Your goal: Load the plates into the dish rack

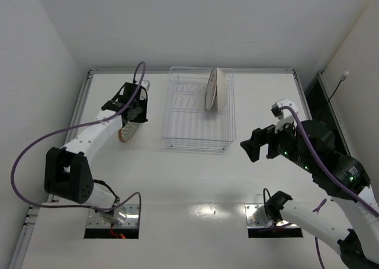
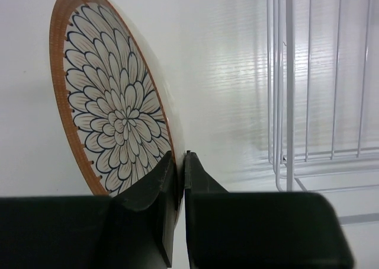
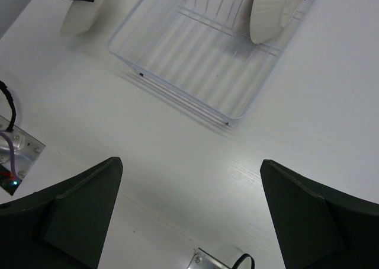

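The left gripper (image 2: 180, 174) clamped one floral plate (image 2: 112, 109); two plates (image 1: 211, 90) stood in the dish rack (image 1: 195, 140), upper centre; the right gripper (image 3: 189, 210) gaped.

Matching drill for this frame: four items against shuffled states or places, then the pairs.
Items
1. left end effector
2. right end effector
3. flower-patterned plate
4. dish rack

States
A. open, right of the rack
B. holds upright plates toward its far right corner
C. shut on a plate's rim
D. gripped by its rim, left of the rack

Pairs: 1-C, 2-A, 3-D, 4-B
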Tool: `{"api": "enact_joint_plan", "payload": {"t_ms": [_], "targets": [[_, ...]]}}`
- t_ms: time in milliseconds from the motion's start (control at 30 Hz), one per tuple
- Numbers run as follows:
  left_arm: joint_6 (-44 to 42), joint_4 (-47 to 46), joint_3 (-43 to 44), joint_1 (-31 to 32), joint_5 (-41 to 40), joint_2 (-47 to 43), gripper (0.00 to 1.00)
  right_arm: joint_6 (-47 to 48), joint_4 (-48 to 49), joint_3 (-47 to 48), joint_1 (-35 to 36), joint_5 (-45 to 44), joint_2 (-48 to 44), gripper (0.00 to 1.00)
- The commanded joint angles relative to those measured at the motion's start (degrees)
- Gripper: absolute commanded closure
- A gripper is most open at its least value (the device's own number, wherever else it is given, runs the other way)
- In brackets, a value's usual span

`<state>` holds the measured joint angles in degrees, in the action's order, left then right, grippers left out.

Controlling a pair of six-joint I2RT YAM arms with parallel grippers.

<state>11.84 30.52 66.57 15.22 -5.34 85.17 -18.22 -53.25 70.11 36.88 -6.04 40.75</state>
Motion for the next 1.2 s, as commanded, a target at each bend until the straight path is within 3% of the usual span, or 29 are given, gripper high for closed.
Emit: {"api": "enact_joint_plan", "payload": {"t_ms": [0, 233, 400, 600, 733, 867, 1167], "targets": [[0.91, -6.44, 0.23, -0.46, -3.09, -5.1, 1.0, -0.85, -1.15, 1.17, -0.06, -2.48, -0.84, 0.0], [3.45, -7.5, 2.77, -0.46, -6.44, -8.96, 1.0, -0.85, -2.91, -3.13, -0.06, -8.1, -3.84, 0.0], [8.36, -6.27, 19.28, 2.69, -2.05, -9.58, 1.0, -1.99, -2.91, -9.63, -0.06, -10.22, -6.91, 0.0], [13.38, -10.12, 36.34, 4.55, 10.24, -5.02, 1.0, -3.05, 0.26, -16.49, -0.06, -8.55, -11.74, 0.0], [20.13, -19.16, 36.63, 4.55, 21.32, -1.51, 1.0, -3.05, 0.26, -16.49, -0.06, -8.02, -12.28, 0.0], [29.37, -40.04, 27.68, 4.55, 31.96, 0.86, 1.0, -3.05, 0.78, -17.1, -0.06, -7.49, -12.89, 0.0], [44.65, -64.51, 23.7, 5.17, 37.5, 12.2, 1.0, -2.52, 2.01, -18.95, -0.06, -5.65, -15.7, 0.0]]}}
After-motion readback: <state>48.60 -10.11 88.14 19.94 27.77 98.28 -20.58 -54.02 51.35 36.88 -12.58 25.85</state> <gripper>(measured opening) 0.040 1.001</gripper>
